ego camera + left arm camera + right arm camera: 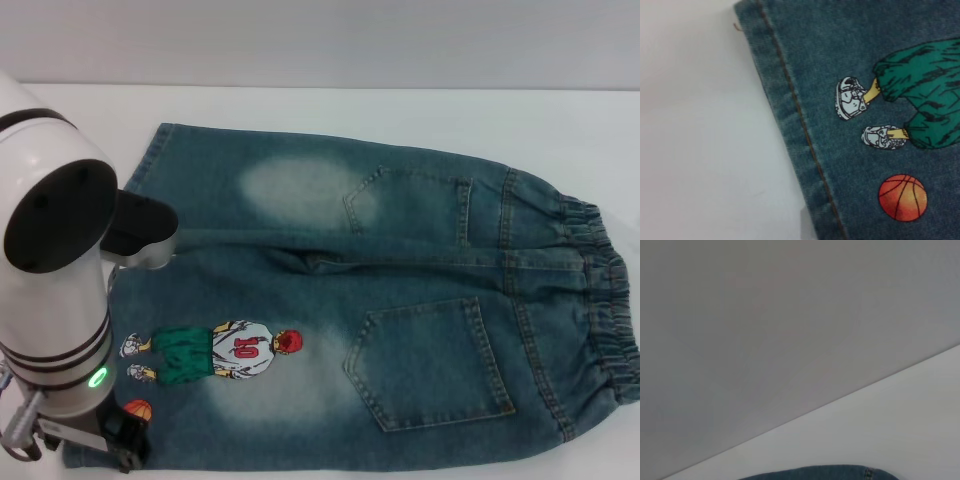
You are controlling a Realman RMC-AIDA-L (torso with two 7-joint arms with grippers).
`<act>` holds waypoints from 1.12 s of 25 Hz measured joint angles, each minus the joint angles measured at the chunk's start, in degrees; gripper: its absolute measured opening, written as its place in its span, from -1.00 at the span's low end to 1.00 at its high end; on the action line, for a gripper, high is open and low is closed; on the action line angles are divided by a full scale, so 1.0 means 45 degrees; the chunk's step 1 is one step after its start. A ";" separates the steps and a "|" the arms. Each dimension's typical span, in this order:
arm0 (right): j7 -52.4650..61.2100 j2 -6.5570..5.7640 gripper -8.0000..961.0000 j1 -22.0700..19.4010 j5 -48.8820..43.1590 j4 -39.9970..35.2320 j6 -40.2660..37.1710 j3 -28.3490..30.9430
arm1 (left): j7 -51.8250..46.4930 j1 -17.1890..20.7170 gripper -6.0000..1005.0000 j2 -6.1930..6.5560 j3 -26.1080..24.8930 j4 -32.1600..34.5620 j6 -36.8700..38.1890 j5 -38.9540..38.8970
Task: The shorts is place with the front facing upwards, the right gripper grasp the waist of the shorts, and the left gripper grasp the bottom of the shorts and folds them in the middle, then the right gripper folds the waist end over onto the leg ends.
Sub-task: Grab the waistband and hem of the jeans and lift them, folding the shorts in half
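Note:
The shorts (pixel 380 300) lie spread flat on the white table, pockets up. Their gathered waist (pixel 605 300) is at the right. The leg ends point left: the far hem (pixel 150 160) shows, while my left arm partly covers the near hem. That near leg carries the cartoon player (pixel 225 352) and the orange ball (pixel 138 409). My left gripper (pixel 125 440) hovers at the near leg's bottom corner. In the left wrist view the stitched hem (pixel 790 110) and the ball (pixel 903 197) lie just below. The right gripper is out of view. Its wrist view catches only a sliver of the shorts (pixel 830 473).
The white table (pixel 350 110) reaches beyond the shorts on the far side and at the far right. A grey wall (pixel 765 315) stands behind it. My left arm's white forearm (pixel 55 300) fills the near left corner.

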 joint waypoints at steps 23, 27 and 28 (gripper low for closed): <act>0.0000 0.0000 0.57 -0.0039 0.0056 0.0025 0.0000 0.0002 | 0.0300 -0.0041 0.48 -0.0029 0.0038 -0.0394 0.0252 -0.0708; -0.0001 0.0000 0.57 -0.0039 0.0064 0.0025 0.0000 0.0002 | 0.0475 -0.0106 0.46 -0.0021 -0.0050 -0.0292 0.0142 -0.0826; -0.0001 0.0000 0.57 -0.0041 0.0064 0.0025 0.0000 0.0001 | 0.0531 -0.0106 0.46 -0.0008 -0.0141 -0.0280 0.0142 -0.0830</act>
